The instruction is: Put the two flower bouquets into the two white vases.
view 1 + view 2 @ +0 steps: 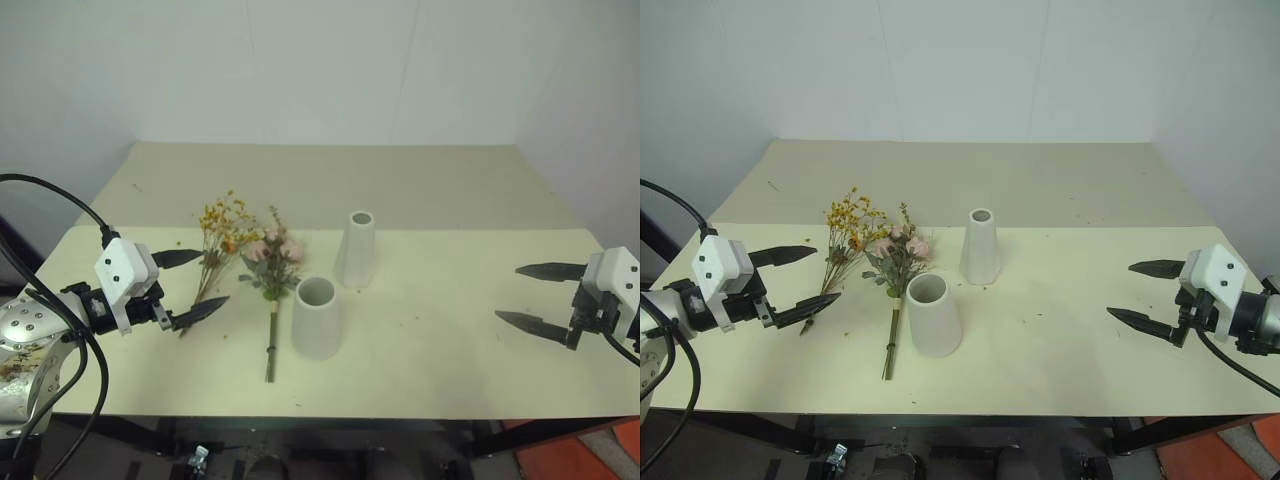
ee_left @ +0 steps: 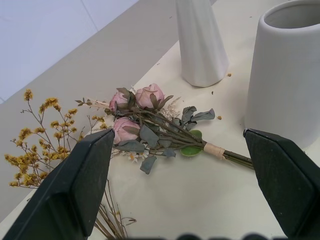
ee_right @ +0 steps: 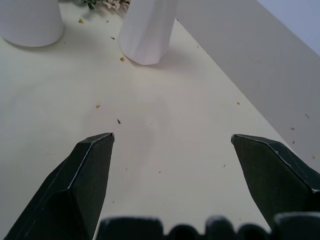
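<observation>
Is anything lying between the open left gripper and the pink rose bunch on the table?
Yes. The thin yellow-orange dried spray lies between the left gripper and the pink rose bunch, its wiry stems running right by the fingertips. Nothing else is between them on the cream table.

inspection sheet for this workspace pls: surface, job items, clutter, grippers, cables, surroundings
Surface: pale table, flat.
Job's things: yellow spray and rose bunch lie side by side on the table; slim vase upright behind wide vase, both without flowers.
Clutter: small dried crumbs scattered on the table.
Grippers: left gripper jaws open, beside the spray's stems, holding nothing; right gripper jaws open, far from the vases.
Cables: black cable looping along the left arm.
Surroundings: white walls; orange floor patch at right.
</observation>
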`<control>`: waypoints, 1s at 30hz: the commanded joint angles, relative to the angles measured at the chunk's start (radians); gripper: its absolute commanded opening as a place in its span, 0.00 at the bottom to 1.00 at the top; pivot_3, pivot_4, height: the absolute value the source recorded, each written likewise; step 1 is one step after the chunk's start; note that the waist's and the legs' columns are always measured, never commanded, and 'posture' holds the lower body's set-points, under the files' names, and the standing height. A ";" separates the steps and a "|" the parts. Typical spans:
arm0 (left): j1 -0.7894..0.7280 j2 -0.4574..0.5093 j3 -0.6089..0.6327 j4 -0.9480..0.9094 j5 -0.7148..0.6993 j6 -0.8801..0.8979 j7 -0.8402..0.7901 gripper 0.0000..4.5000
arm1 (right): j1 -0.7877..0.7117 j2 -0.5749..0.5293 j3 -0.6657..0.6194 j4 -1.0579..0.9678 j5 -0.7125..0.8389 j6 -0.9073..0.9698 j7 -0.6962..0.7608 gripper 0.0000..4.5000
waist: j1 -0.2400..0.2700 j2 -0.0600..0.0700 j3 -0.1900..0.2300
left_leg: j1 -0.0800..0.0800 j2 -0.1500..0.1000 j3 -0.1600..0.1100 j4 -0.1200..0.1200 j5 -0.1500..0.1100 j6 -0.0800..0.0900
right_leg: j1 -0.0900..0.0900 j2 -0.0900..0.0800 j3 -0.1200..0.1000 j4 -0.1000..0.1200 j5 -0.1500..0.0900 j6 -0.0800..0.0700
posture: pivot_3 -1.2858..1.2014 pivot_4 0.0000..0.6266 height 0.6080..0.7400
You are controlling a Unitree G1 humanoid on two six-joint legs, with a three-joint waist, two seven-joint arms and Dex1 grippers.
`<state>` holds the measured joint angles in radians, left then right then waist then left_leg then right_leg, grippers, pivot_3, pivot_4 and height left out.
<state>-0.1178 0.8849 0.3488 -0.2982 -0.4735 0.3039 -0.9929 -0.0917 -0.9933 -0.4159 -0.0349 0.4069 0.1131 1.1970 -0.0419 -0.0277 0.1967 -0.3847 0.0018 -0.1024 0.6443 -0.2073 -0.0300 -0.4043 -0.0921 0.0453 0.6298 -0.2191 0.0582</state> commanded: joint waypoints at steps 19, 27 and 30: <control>-0.098 0.042 -0.025 -0.146 0.093 0.280 0.298 1.00 | -0.068 -0.077 -0.052 -0.148 0.112 0.112 -0.003 0.99 | 0.000 0.000 0.000 | 0.000 0.000 0.000 0.000 0.000 0.000 | 0.000 0.000 0.000 0.000 0.000 0.000 | 0.52 0.24 1.00; -0.364 0.130 -0.091 -0.096 -0.064 0.733 0.313 1.00 | -0.207 -0.082 0.041 -0.300 0.167 0.155 -0.028 0.99 | 0.000 0.000 0.000 | -0.001 0.000 -0.001 0.000 0.000 0.000 | -0.001 0.000 -0.001 0.000 0.000 0.001 | 0.52 0.24 1.00; -0.536 0.138 -0.215 0.002 -0.044 0.939 0.362 1.00 | -0.263 -0.072 0.107 -0.308 0.154 0.157 -0.035 0.99 | 0.003 -0.001 0.000 | -0.001 -0.001 -0.001 0.000 0.000 0.000 | 0.000 0.000 -0.001 0.000 0.000 0.001 | 0.52 0.24 1.00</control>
<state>-0.6043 1.0053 0.1722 -0.3277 -0.5226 1.1545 -0.6590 -0.3288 -1.0655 -0.3168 -0.3201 0.5604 0.2672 1.1752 -0.0390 -0.0285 0.1970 -0.3854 0.0013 -0.1031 0.6445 -0.2073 -0.0301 -0.4046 -0.0919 0.0444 0.6300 -0.2190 0.0594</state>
